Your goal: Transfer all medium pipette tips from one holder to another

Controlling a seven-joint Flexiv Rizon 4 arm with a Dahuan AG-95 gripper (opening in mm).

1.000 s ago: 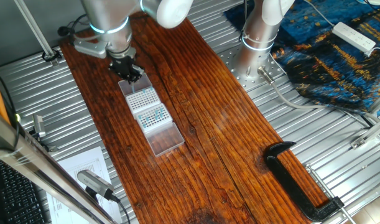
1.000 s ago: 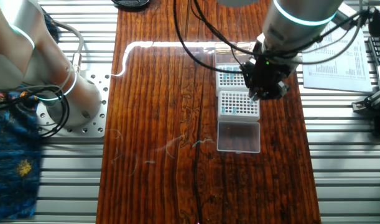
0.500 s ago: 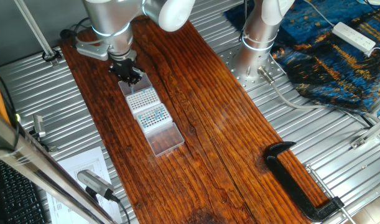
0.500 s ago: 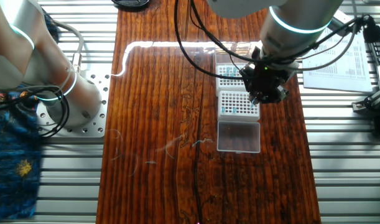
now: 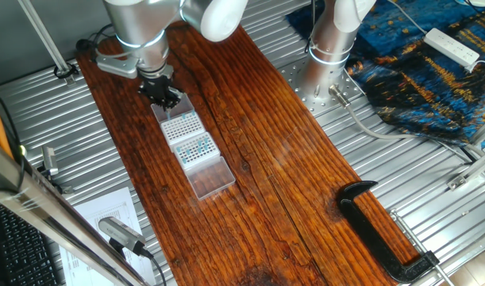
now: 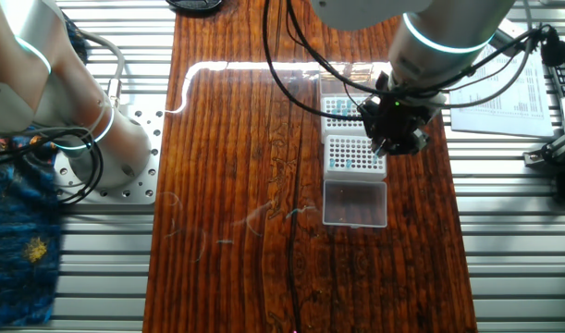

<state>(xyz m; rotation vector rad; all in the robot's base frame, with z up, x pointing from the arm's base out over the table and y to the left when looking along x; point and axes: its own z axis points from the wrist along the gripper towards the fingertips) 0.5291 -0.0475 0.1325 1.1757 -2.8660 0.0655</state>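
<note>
From where I stand the job looks partly done at most. Two small tip racks sit end to end on the wooden bench [image 5: 250,159]. The rack nearer the clear lid [image 5: 210,176] still carries a cluster of medium pipette tips [image 5: 194,148], showing as bluish dots. The rack beside it [image 5: 181,125] reads mostly as a pale grid of empty holes, though in the other fixed view a few bluish dots seem to sit at its far end [image 6: 342,106]. Which rack is giving and which receiving I can't say from this alone. My guess is that many tips are left to move.

The claw [image 5: 161,94] hangs over the far end of the paler rack. Its fingers are dark and bunched, but they are nearly closed, with what looks like a small bluish tip pinched between them.

The first fixed view gives the row of racks cleanly, plus a black clamp [image 5: 385,230] well apart at the bench's near end. The other fixed view looks almost straight down: there the claw [image 6: 396,134] covers one side of the racks, but the open holes [image 6: 354,153] are crisper, and a printed sheet [image 6: 509,88] lies off to the side.
</note>
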